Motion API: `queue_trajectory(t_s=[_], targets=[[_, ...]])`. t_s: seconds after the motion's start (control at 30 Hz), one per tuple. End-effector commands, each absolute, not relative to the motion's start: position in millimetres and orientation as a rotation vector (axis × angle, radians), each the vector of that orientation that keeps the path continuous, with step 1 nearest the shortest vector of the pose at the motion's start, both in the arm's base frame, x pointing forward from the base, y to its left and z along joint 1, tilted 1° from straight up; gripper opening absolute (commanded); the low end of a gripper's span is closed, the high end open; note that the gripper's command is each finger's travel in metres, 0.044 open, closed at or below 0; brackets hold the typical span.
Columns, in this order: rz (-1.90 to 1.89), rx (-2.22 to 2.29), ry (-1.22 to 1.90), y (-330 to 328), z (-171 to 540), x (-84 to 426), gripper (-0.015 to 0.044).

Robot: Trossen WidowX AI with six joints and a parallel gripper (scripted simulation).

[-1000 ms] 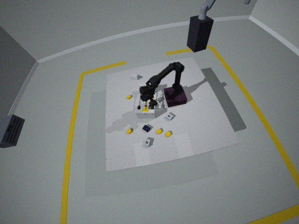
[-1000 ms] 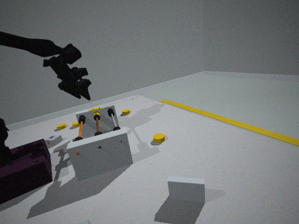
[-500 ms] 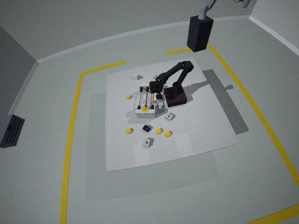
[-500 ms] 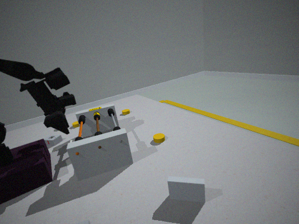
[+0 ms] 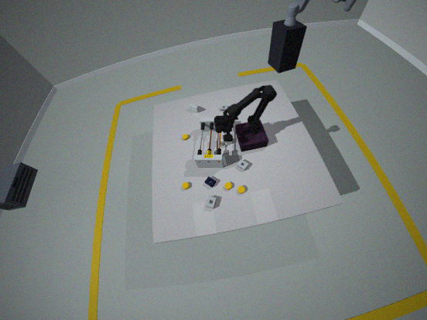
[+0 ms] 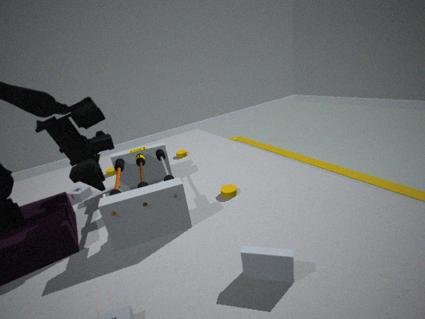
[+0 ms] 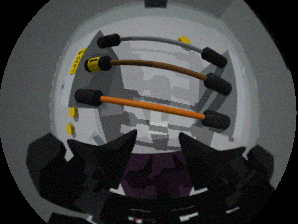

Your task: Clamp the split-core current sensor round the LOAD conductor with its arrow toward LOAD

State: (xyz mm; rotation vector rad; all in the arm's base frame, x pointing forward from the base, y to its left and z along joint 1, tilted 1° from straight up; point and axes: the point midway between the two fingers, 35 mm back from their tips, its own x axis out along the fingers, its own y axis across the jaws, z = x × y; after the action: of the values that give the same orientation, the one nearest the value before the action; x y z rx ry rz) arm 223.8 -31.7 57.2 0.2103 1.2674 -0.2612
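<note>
My gripper (image 5: 228, 137) (image 6: 98, 183) (image 7: 158, 133) is open and points down beside the orange conductor (image 5: 220, 141) (image 6: 118, 179) (image 7: 150, 106), on the arm-base side of the rack. Nothing shows between its fingertips. The brown middle conductor (image 5: 210, 140) (image 6: 142, 172) (image 7: 155, 64) has a yellow band at one end, near the yellow LOAD label (image 5: 208, 156) (image 6: 138, 149) (image 7: 77, 62) on the rack's end plate. A small pale shape (image 7: 159, 118) shows low beyond the fingertips in the wrist view; I cannot tell whether it is the sensor.
The grey conductor (image 5: 201, 139) (image 6: 165, 166) (image 7: 155, 39) runs on the rack's far side. The purple arm base (image 5: 252, 137) (image 6: 42, 231) stands close by. A dark blue block (image 5: 212, 182), pale blocks (image 5: 212, 202) (image 5: 244, 165) and several yellow discs (image 5: 186, 185) (image 6: 229, 191) lie around the rack.
</note>
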Motion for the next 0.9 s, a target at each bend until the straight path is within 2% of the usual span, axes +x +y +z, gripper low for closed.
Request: queue_trajectory(t_s=[0.0, 0.8, 0.87], targets=[[-0.269, 0.21, 1.268, -33.1, 50.1, 225.2, 0.0321], [-0.269, 0.21, 1.268, -36.0, 14.2, 232.9, 0.0321], [-0.27, 0.216, 1.267, -35.4, 17.9, 233.1, 0.0268]])
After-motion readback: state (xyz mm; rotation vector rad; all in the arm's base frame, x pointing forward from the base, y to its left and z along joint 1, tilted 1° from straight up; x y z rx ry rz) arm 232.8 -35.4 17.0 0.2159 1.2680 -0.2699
